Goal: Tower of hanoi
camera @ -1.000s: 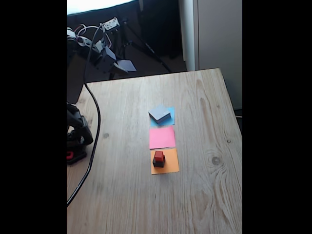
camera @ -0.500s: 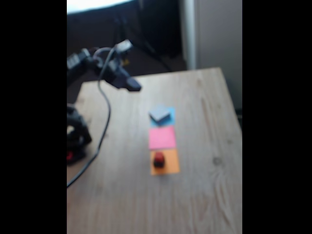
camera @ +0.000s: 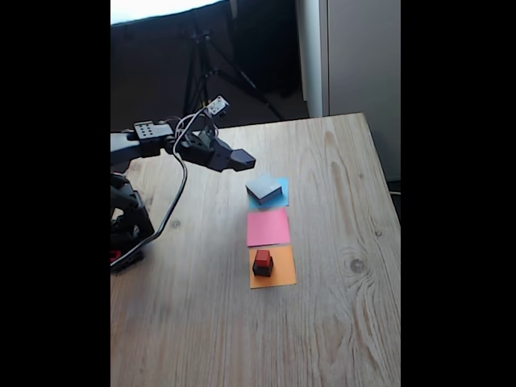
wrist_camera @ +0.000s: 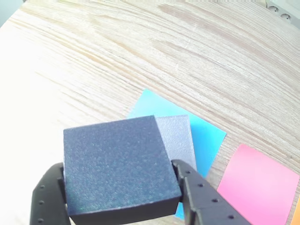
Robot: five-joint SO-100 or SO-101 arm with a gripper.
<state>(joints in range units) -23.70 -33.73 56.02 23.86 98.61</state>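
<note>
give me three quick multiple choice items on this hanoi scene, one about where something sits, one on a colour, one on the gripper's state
1. Where does the grey slab sit?
A. on the blue paper square
B. on the pink paper square
C. on bare table

2. What colour is the tiny cube on top of the small stack on the orange paper square?
A. green
B. red
C. white

3. What is the gripper doing?
A. open and empty
B. shut on the black slab
C. shut on the tiny cube

Answers:
1. A, the fixed view shows blue paper showing around the grey slab.
2. B, its top is clearly red above the small black cube.
3. B, in the wrist view the fingers press both sides of the black slab.
</note>
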